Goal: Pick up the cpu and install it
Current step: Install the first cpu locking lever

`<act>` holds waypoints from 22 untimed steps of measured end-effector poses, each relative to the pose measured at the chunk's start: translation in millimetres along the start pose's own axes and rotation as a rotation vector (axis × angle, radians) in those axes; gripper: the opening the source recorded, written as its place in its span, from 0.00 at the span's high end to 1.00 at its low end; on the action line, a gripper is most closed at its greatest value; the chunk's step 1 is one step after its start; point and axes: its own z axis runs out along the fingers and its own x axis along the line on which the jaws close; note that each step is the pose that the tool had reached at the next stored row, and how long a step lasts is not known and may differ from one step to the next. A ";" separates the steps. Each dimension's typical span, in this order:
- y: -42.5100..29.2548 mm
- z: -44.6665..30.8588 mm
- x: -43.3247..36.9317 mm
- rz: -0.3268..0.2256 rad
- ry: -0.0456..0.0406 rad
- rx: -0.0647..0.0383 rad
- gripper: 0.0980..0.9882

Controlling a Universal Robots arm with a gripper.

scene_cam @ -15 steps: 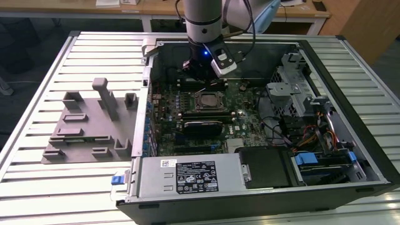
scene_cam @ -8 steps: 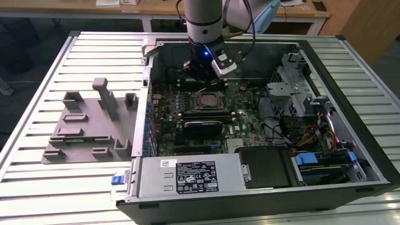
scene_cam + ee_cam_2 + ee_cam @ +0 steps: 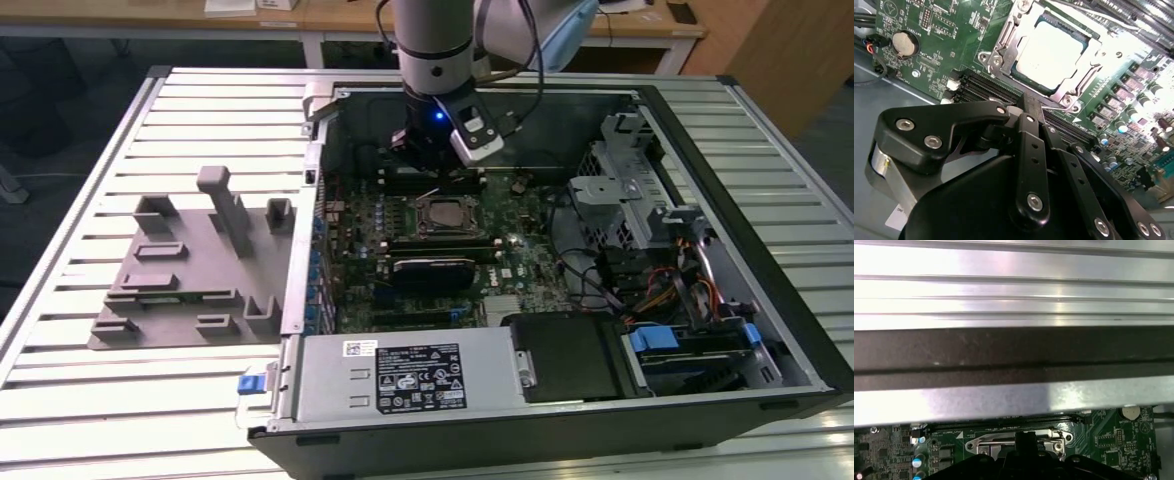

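Ribbed metal tabletop (image 3: 94, 400) is seen beneath an opened desktop computer case (image 3: 747, 200), which is laid on its side with the motherboard (image 3: 534, 265) exposed. On the exterior view's left, a grey plastic fixture tray (image 3: 187, 285) is set on the table beside the case. Along the near edge of the case a power supply (image 3: 400, 375) is mounted, with a black drive bay (image 3: 574, 355) and blue-tabbed brackets (image 3: 654, 338) toward the exterior view's right.

The cpu (image 3: 1051, 52) is seated in the metal socket frame (image 3: 1004, 42) on the motherboard — its pale silvery top is shown flat inside the frame in the second wrist view, and it is also seen at the middle of the board in the exterior view (image 3: 442, 214). Nothing is touching it.

The gripper (image 3: 1026, 107) is held above the board just beyond the socket, near the black memory slots (image 3: 979, 87). In the second wrist view the black fingers (image 3: 1029, 145) are drawn together at their tips, with nothing between them. In the exterior view the gripper (image 3: 434, 170) is hung from the silver arm (image 3: 434, 40) over the far part of the case, a blue light being lit on its wrist.

A round coin battery (image 3: 905, 44) is seen on the board, well apart from the socket. In the first wrist view the case's metal wall (image 3: 1014, 400) is spread across the picture, with the socket frame (image 3: 1019, 442) below it — partly hidden by the gripper's dark body.
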 end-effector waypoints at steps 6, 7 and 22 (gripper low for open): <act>0.3 3.9 0.6 0.001 -0.0084 -0.010 0.99; 0.3 4.3 0.6 0.001 -0.0128 -0.013 0.99; -0.3 8.3 1.2 0.007 -0.0740 -0.029 0.99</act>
